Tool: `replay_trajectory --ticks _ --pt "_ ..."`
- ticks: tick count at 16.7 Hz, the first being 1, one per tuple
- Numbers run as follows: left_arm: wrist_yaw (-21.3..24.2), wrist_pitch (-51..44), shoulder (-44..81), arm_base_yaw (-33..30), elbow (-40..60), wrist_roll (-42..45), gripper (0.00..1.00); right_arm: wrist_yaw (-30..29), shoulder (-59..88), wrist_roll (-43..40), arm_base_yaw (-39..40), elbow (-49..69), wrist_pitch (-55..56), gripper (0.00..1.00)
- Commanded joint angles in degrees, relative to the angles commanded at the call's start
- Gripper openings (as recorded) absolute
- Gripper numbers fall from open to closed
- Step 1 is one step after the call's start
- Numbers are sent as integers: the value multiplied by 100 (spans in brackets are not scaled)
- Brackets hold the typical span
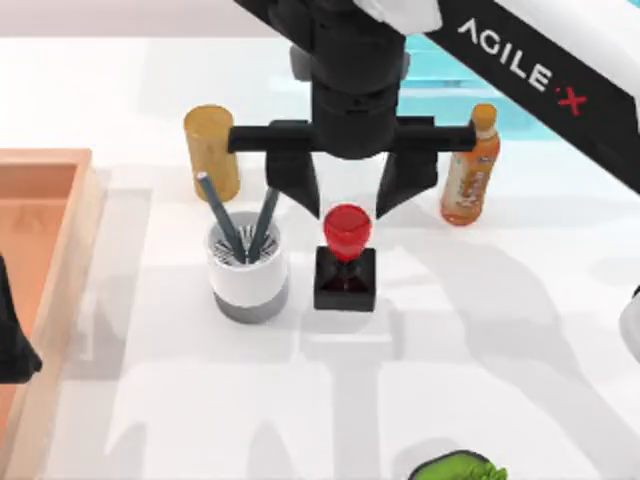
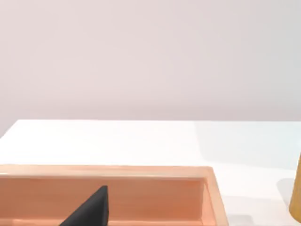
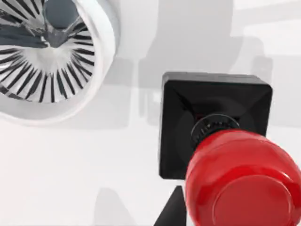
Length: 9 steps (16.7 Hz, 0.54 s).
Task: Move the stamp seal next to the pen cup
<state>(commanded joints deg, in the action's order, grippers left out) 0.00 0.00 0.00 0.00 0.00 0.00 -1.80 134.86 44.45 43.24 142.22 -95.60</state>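
My right gripper (image 1: 347, 195) hangs spread wide at upper centre of the top view, above the stamp seal (image 1: 346, 262), which stands just right of the pen cup (image 1: 248, 268). From the right wrist, the seal's black base (image 3: 214, 117) sits apart from the cup's slotted inside (image 3: 49, 61). My left arm is parked at the left edge by the wooden tray (image 2: 141, 195).

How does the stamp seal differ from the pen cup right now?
The stamp seal has a black square base and a glossy red knob; the pen cup is round, white above a grey band. The pen cup holds two dark pens leaning out of it; the stamp seal carries nothing. The right tool hangs open over the stamp seal, not over the pen cup. Both stand upright on the white table, side by side.
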Motion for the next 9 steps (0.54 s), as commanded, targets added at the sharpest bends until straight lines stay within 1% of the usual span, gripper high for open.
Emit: replay_trajectory --ticks 3,4,9 --pt "0 0 0 0 0 0 100 0 0 0 0 0 0 98" --pt "0 0 0 0 0 0 100 0 0 0 0 0 0 100" --pt "0 0 0 0 0 0 100 0 0 0 0 0 0 100"
